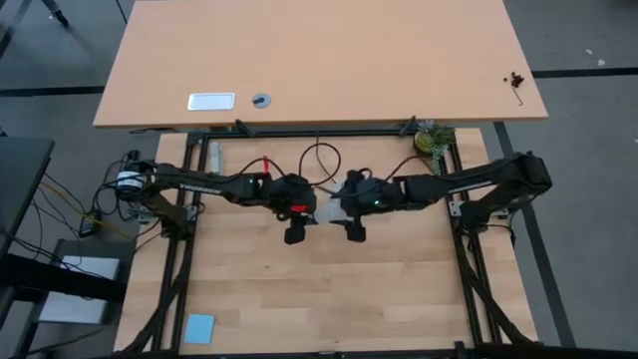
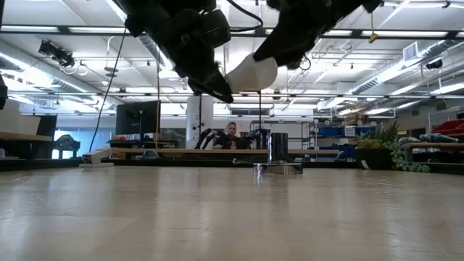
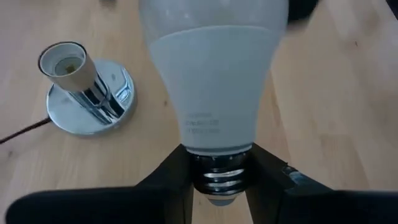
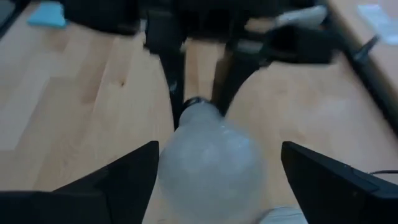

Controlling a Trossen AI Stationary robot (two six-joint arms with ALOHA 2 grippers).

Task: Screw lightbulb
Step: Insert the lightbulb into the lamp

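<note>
My left gripper pinches the bulb by its base; right gripper sits wide around the glass. I'd grab gently before letting go.

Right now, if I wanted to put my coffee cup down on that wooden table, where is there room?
The near half is bare wood, apart from a blue pad at its left corner. The middle is crowded: the left gripper clamps the bulb by its base, the right gripper is at its globe, and the socket stands on the table nearby.

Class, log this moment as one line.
bulb: aloft, base in left gripper | right gripper: open around globe | socket: empty
</note>
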